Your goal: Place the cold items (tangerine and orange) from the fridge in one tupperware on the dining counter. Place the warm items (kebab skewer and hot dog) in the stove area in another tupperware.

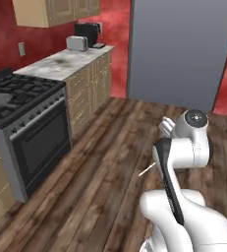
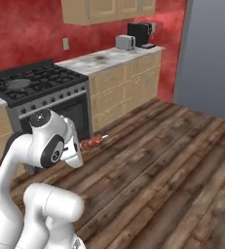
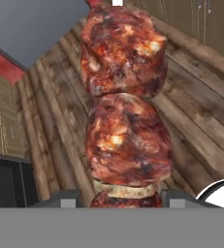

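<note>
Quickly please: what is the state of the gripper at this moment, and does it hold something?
Gripper: closed on the kebab skewer of browned, glistening meat chunks, which stands between its two small dark finger tips in the hand view.

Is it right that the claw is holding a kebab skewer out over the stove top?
Not quite. The claw does hold the kebab skewer, but over the wooden floor in front of the stove, not above its top; the right base view shows this.

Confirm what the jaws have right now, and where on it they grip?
The kebab skewer, carried above the wood floor. The jaws close around its middle, on the meat; meat chunks stick out on one side, the bare stick on the other.
</note>
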Robot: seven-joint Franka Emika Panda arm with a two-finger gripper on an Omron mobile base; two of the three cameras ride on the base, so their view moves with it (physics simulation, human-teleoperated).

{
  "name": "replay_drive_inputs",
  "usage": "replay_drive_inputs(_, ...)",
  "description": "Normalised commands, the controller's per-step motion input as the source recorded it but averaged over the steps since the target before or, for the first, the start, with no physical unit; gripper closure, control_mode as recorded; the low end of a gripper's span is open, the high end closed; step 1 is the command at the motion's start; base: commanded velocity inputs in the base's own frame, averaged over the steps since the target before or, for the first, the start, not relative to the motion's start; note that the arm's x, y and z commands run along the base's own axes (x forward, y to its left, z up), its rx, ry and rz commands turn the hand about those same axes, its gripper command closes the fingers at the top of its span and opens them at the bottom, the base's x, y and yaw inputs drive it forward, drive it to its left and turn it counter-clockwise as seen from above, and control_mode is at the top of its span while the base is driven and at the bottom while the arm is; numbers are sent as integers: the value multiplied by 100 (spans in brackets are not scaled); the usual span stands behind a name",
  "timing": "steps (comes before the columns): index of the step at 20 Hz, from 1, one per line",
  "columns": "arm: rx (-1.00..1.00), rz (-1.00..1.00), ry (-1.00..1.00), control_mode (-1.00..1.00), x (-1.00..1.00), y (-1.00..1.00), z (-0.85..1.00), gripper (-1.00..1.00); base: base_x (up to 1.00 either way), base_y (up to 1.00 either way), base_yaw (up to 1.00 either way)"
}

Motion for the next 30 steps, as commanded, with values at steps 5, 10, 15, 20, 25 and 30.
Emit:
replay_drive_inputs(5,0,0,0,100,0,0,0,100,-100,0,-41)
replay_drive_inputs(10,0,0,0,100,0,0,0,100,-100,0,-28)
replay_drive_inputs(15,0,0,0,100,0,0,0,100,-100,0,-25)
replay_drive_inputs(20,0,0,0,100,0,0,0,100,-100,-6,-13)
replay_drive_inputs(25,0,0,0,100,0,0,0,100,-100,-12,-13)
replay_drive_inputs(30,0,0,0,100,0,0,0,100,-100,-9,-14)
